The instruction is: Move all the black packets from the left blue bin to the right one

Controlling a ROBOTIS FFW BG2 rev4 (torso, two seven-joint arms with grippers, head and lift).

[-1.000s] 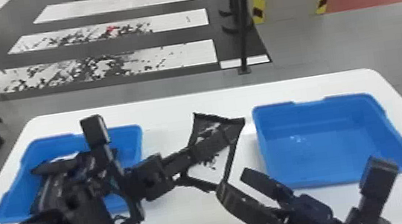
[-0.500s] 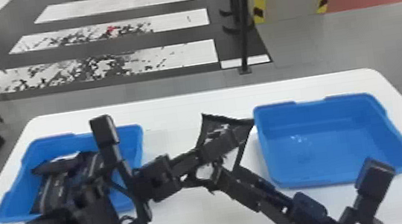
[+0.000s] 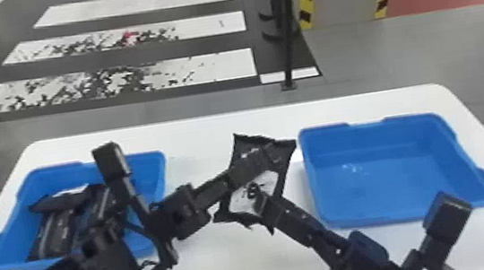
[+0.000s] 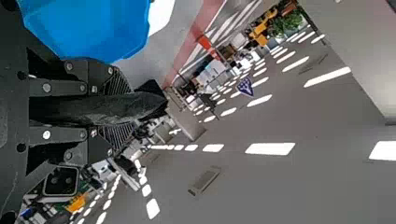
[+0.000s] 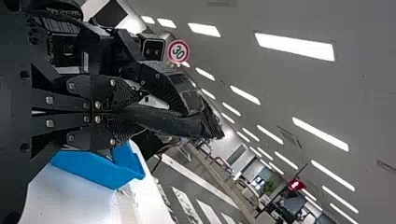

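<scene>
Between the two bins, my left gripper (image 3: 273, 156) holds a black packet (image 3: 247, 144) with a pale patch, above the table. My right gripper (image 3: 265, 206) is shut on that packet's lower edge. Several black packets (image 3: 57, 228) lie in the left blue bin (image 3: 157, 160), partly behind the left arm. The right blue bin (image 3: 379, 187) holds no packets. In the left wrist view, the packet (image 4: 140, 103) is squeezed in the left gripper (image 4: 126, 110). The right wrist view shows the right gripper (image 5: 128, 111) pinching the packet (image 5: 182, 127) beside the other gripper.
Both bins stand on a white table (image 3: 236, 264) with rounded far corners. Behind it a black pole (image 3: 287, 44) rises from the floor. The two arms come in from the front and meet over the table's middle.
The right gripper, open and below the packet a second ago, has moved up and left and shut on its lower edge. The left gripper has shifted slightly right with the packet.
</scene>
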